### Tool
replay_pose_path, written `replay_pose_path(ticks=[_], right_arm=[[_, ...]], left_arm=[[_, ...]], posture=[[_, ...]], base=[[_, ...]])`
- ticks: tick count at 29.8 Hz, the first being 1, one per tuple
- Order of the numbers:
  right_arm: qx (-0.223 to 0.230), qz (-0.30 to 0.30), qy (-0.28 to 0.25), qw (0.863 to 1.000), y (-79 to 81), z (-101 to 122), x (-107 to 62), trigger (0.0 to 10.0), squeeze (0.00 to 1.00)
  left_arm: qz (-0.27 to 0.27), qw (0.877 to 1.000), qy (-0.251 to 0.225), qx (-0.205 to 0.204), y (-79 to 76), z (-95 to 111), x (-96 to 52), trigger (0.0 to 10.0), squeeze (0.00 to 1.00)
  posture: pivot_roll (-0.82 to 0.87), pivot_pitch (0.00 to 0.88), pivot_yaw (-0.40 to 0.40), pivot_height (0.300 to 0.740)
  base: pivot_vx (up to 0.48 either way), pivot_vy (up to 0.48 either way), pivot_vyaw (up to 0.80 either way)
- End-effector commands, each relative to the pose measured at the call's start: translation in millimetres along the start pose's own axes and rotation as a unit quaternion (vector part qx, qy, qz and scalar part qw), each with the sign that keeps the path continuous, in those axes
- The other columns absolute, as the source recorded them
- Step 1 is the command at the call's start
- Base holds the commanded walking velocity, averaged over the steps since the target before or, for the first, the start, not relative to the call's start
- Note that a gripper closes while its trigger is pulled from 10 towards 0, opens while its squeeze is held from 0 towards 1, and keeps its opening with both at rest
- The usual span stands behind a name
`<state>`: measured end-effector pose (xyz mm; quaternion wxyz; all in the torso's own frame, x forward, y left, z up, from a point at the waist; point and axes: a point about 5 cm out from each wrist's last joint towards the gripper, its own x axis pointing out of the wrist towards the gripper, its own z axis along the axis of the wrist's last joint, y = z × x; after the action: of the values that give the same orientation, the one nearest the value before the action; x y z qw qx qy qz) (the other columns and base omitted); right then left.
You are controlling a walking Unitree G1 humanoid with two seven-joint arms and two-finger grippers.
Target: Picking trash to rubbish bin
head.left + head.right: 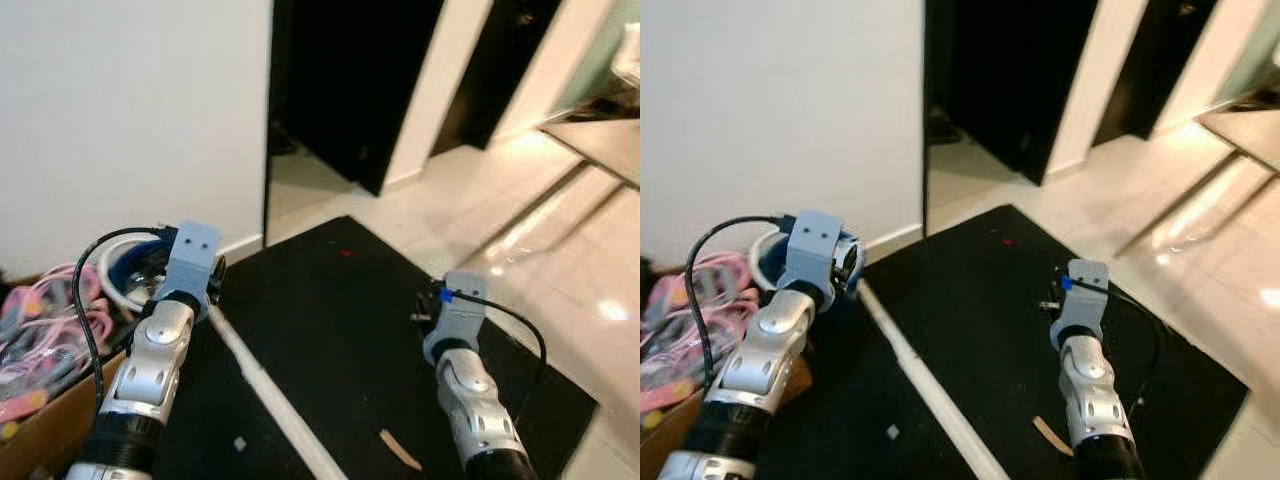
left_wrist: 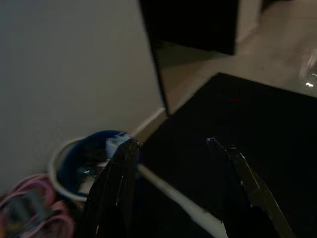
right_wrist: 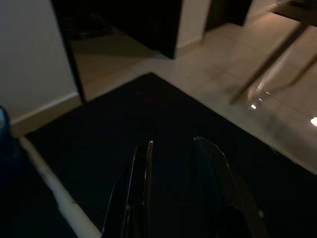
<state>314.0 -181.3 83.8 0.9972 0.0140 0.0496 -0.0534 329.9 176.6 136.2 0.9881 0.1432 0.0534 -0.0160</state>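
Both arms sit closest to the lens, over the black mat (image 1: 340, 330). Rubbish bin (image 1: 128, 275), blue liner, stands by the wall past the left hand (image 2: 173, 173), fingers spread, nothing held. Right hand (image 3: 173, 173) is slightly parted, also empty. I'd go for the tan strip (image 1: 400, 449), then the small white scrap (image 1: 239, 443): come down low and pinch flat.

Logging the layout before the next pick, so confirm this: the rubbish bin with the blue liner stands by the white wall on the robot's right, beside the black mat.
Wrong side. The rubbish bin with the blue liner stands by the white wall on the robot's left, beside the black mat, just past the left gripper. The left eye view shows it.
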Motion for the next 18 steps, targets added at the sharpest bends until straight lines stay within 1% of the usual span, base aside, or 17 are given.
replay_pose_path(ticks=[1, 6, 9, 10, 11, 15, 18], right_arm=[[-0.002, -0.003, 0.007, 1.000, -1.6, -2.4, -1.4, 10.0, 0.00], [-0.002, -0.003, 0.009, 1.000, -1.2, -3.6, -1.5, 10.0, 0.00], [-0.001, -0.002, 0.010, 1.000, -0.3, -4.2, -1.4, 10.0, 0.00], [0.000, -0.003, 0.011, 1.000, -0.6, -4.8, -1.0, 10.0, 0.00], [0.000, -0.004, 0.011, 1.000, -0.7, -4.9, -0.9, 10.0, 0.00], [0.000, 0.000, 0.010, 1.000, 1.3, -4.0, 0.1, 10.0, 0.00], [0.002, -0.003, 0.009, 1.000, 0.9, -3.2, 1.1, 10.0, 0.00]], left_arm=[[0.001, 1.000, -0.003, -0.008, -1.5, 0.4, -1.3, 10.0, 0.00], [0.003, 1.000, -0.003, -0.007, 0.9, -0.1, -0.8, 10.0, 0.00], [0.006, 1.000, -0.004, -0.024, 3.9, 1.0, -0.5, 10.0, 0.00], [-0.001, 1.000, -0.002, -0.008, 2.3, -0.6, -0.1, 10.0, 0.00], [-0.004, 1.000, -0.002, -0.002, 1.7, -0.9, 0.0, 10.0, 0.00], [-0.005, 1.000, -0.007, -0.015, 1.0, 1.9, -0.5, 10.0, 0.00], [-0.008, 1.000, -0.005, -0.008, -0.1, 0.3, -0.4, 10.0, 0.00]], posture=[[-0.04, 0.063, -0.052, 0.740], [-0.04, 0.053, -0.052, 0.740], [-0.04, 0.053, -0.050, 0.740], [-0.04, 0.048, -0.052, 0.740], [-0.04, 0.048, -0.052, 0.740], [-0.04, 0.043, -0.051, 0.740], [-0.03, 0.041, -0.053, 0.740]], base=[[0.000, 0.000, -0.80], [0.000, 0.000, -0.80], [0.000, 0.000, -0.80], [0.000, 0.000, -0.80], [0.000, 0.000, -0.80], [0.000, 0.000, -0.80], [0.000, 0.000, -0.80]])
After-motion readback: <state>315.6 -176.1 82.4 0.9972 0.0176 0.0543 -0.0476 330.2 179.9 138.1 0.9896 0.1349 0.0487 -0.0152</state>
